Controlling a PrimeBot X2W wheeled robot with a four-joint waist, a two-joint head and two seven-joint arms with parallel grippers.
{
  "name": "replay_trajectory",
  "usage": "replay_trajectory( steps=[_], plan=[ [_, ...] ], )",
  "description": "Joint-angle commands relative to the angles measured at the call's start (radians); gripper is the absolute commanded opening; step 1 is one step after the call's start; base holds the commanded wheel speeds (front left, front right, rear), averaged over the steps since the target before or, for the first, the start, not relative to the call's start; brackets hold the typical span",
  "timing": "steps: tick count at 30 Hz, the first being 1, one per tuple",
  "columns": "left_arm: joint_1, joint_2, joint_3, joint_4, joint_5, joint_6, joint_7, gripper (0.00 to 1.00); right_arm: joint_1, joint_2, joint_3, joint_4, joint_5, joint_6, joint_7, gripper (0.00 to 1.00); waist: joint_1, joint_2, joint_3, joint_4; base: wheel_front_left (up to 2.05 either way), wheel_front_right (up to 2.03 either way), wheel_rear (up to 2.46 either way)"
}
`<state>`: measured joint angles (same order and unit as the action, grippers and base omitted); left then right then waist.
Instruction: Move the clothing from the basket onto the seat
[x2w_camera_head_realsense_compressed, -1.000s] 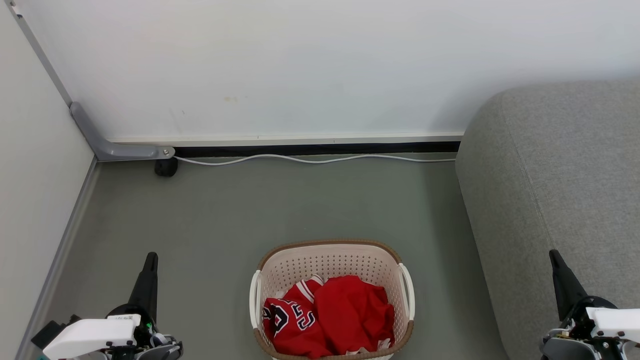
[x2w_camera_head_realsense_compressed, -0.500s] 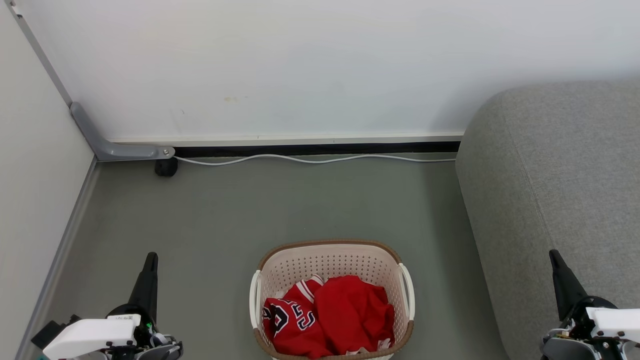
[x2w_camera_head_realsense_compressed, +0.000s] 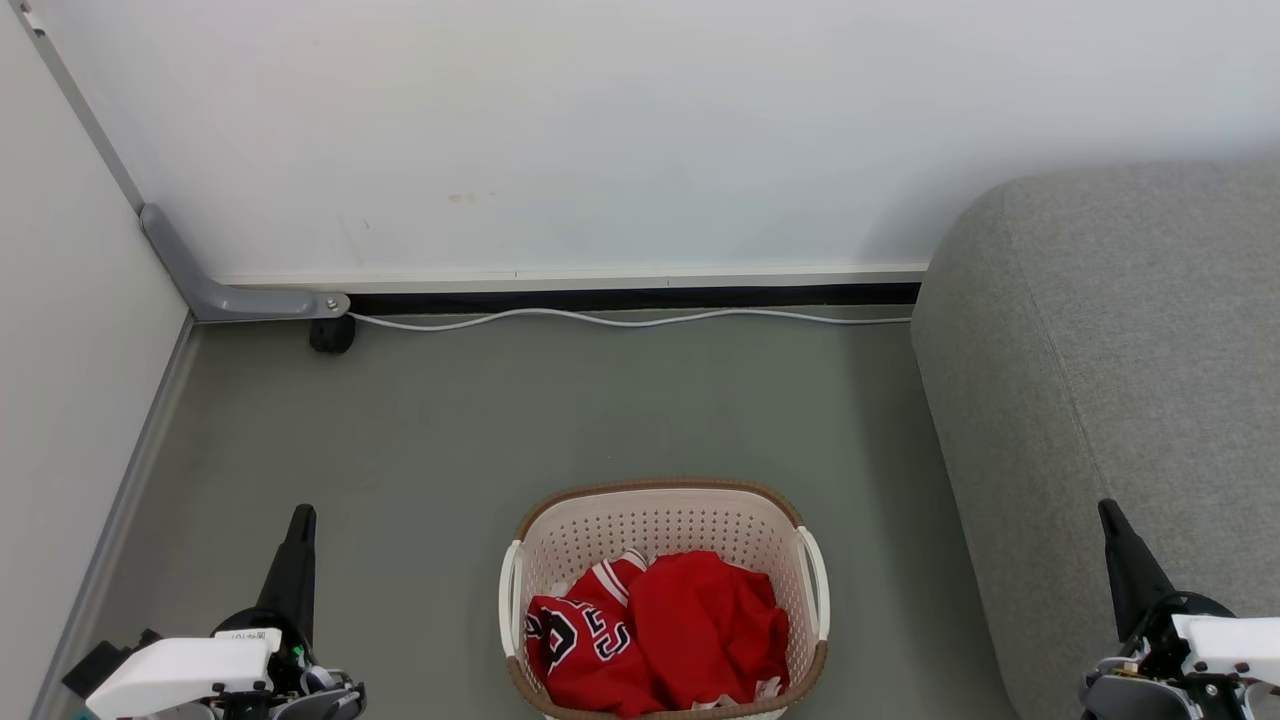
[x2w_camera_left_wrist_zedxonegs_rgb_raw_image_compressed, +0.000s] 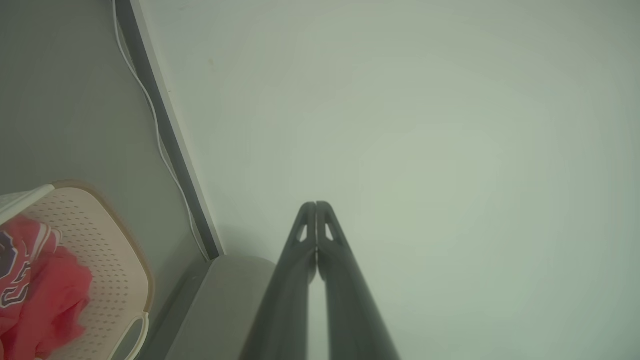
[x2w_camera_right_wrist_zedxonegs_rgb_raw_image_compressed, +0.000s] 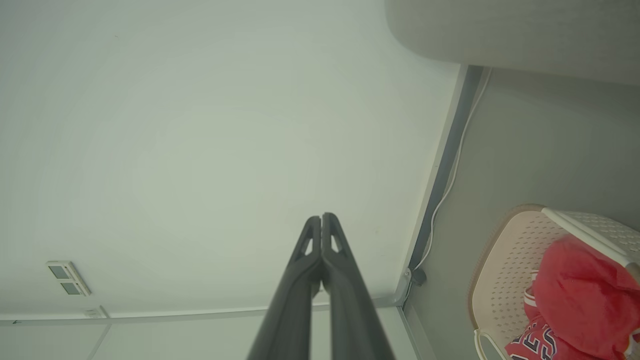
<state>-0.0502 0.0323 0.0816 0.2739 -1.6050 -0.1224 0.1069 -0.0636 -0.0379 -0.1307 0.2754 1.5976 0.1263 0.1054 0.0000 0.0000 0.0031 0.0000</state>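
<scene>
The clothing (x2w_camera_head_realsense_compressed: 665, 630) lies heaped inside the basket (x2w_camera_head_realsense_compressed: 660, 500), which stands on the grey floor (x2w_camera_head_realsense_compressed: 560, 410) between the two grippers. The left gripper (x2w_camera_head_realsense_compressed: 301, 518) hangs well off to the basket's left. The right gripper (x2w_camera_head_realsense_compressed: 1107, 512) is well off to its right, seen against the side of the seat (x2w_camera_head_realsense_compressed: 1130, 350). Both point toward the wall (x2w_camera_head_realsense_compressed: 600, 130) and neither touches fabric or basket. In each wrist view the two dark fingers are pressed together, tips touching, with nothing between them.

Compared with half a second ago, nothing has shifted: garments, basket and both grippers sit where they did.

The plain red garment (x2w_camera_head_realsense_compressed: 710, 620) is crumpled on the right of the heap and overlaps the jersey (x2w_camera_head_realsense_compressed: 580, 645). The jersey lies to the left, showing black-and-white lettering and red-white striped trim. The basket is cream and perforated, with a brown rim and white side handles. The grey seat stands near it on the right, a strip of floor between them. A white cable (x2w_camera_head_realsense_compressed: 620, 318) runs along the foot of the wall.
</scene>
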Motion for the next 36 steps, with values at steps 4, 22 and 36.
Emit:
replay_trajectory(
  steps=[4, 22, 36],
  plan=[
    [-0.058, 0.018, 0.032, -0.029, -0.004, -0.008, 0.006, 0.00, -0.044, -0.012, 0.017, -0.031, 0.011, 0.004, 0.008, 0.00, 0.0000, 0.0000, 0.000, 0.000, 0.00, 0.00, 0.00],
    [0.013, -0.010, -0.001, 0.026, 0.000, 0.000, -0.002, 1.00, 0.015, 0.007, 0.005, 0.023, -0.001, 0.000, 0.000, 1.00, 0.0000, 0.0000, 0.000, 0.000, 0.00, 0.00, 0.00],
    [0.002, -0.012, -0.026, 0.049, 0.014, -0.001, -0.036, 1.00, -0.005, 0.003, 0.042, 0.043, -0.027, 0.000, -0.032, 1.00, 0.0001, 0.0000, 0.001, -0.002, 0.00, 0.00, 0.00]
  ],
)
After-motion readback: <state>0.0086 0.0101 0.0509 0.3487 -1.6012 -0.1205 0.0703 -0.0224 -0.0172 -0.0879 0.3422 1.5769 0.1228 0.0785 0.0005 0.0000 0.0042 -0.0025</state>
